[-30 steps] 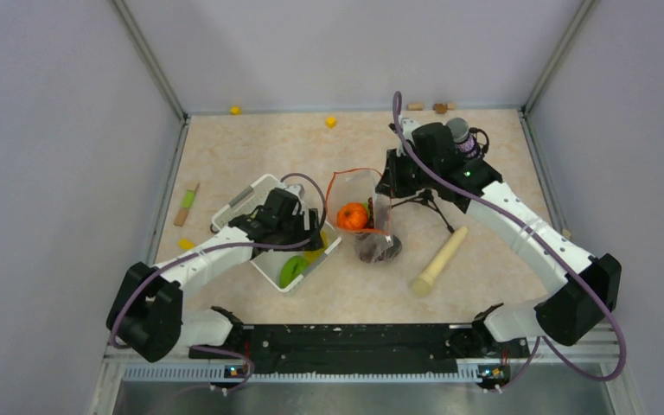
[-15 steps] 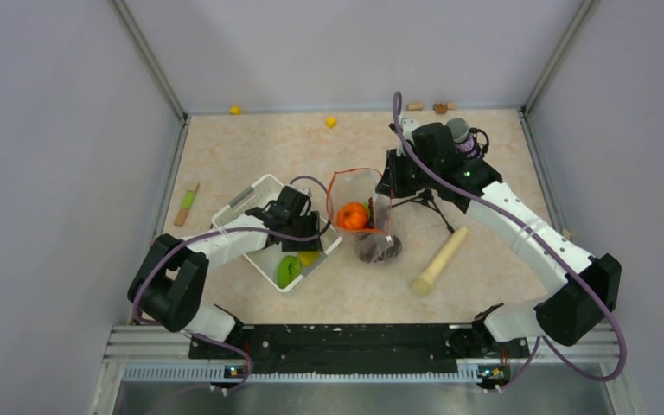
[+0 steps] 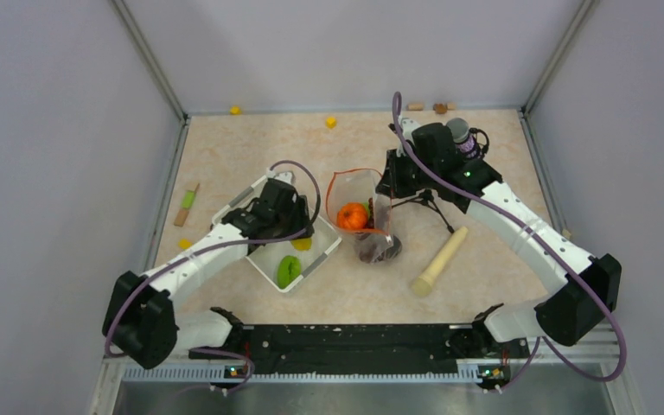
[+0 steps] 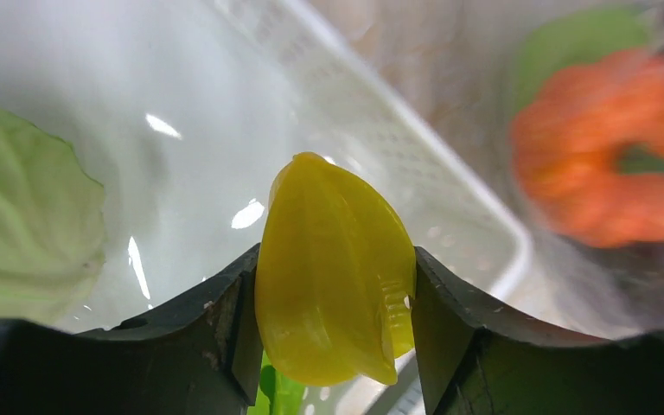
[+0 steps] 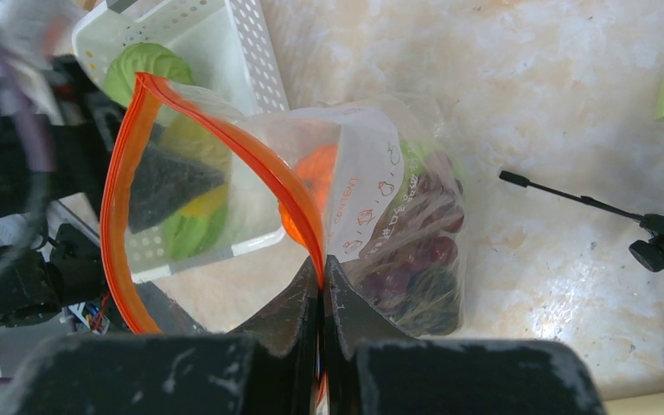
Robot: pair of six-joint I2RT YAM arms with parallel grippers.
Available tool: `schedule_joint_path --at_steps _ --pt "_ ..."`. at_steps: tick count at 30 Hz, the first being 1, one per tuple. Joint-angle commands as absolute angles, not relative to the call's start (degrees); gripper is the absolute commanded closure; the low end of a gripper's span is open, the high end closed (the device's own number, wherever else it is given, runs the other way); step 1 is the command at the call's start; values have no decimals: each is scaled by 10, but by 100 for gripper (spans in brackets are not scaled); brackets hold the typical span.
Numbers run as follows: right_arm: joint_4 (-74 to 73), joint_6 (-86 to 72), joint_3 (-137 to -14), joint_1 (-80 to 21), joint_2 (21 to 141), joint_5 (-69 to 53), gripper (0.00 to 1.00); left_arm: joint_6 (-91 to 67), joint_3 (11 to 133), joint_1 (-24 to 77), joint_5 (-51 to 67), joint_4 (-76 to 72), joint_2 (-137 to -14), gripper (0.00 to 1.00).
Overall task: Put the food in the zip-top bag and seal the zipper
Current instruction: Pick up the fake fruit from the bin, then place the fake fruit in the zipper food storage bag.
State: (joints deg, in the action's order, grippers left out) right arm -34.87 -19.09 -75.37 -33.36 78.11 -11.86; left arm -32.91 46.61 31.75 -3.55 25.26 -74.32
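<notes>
My left gripper (image 4: 333, 346) is shut on a yellow fruit piece (image 4: 333, 277) and holds it over the right end of the white basket (image 4: 415, 156). In the top view this piece (image 3: 302, 244) sits at the gripper's tip, next to the bag. A green piece (image 3: 289, 270) lies in the basket. My right gripper (image 5: 322, 272) is shut on the red-orange zipper (image 5: 225, 130) and holds the clear bag (image 5: 380, 156) open. The bag holds the orange (image 3: 352, 215) and the dark grape bunch (image 5: 415, 251).
A beige wooden rod (image 3: 438, 260) lies right of the bag. A small black tripod (image 3: 424, 203) stands under the right arm. Yellow blocks (image 3: 330, 122) lie near the back wall. A green-beige stick (image 3: 187, 205) lies at the far left.
My left arm has swung and its gripper has shifted a little over the basket with the yellow piece. The right arm and the bag have not moved.
</notes>
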Motion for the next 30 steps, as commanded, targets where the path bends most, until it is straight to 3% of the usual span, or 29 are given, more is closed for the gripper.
schedule_joint_path --at_steps 1,5,10,13,20,22,24,27,30 --pt "-322 -186 -753 -335 766 -119 100 -344 515 316 -53 229 -636 94" --pt "-323 -191 -751 -335 761 -119 100 -337 536 322 30 167 -571 97" --pt "-322 -201 -749 -335 752 -113 100 -332 589 364 47 130 -560 98" --pt "-320 -204 -747 -335 748 -112 100 -314 616 404 52 110 -580 88" --pt "-316 -207 -742 -335 740 -111 100 -297 669 452 30 107 -668 87" --pt "-315 -207 -742 -335 738 -109 100 -292 682 457 13 119 -687 79" --pt "-315 -207 -742 -334 737 -109 100 -287 691 460 8 125 -699 61" --pt "-316 -206 -743 -335 738 -109 100 -283 700 464 11 130 -711 25" --pt "-316 -207 -743 -335 740 -111 100 -279 703 464 6 139 -714 5"
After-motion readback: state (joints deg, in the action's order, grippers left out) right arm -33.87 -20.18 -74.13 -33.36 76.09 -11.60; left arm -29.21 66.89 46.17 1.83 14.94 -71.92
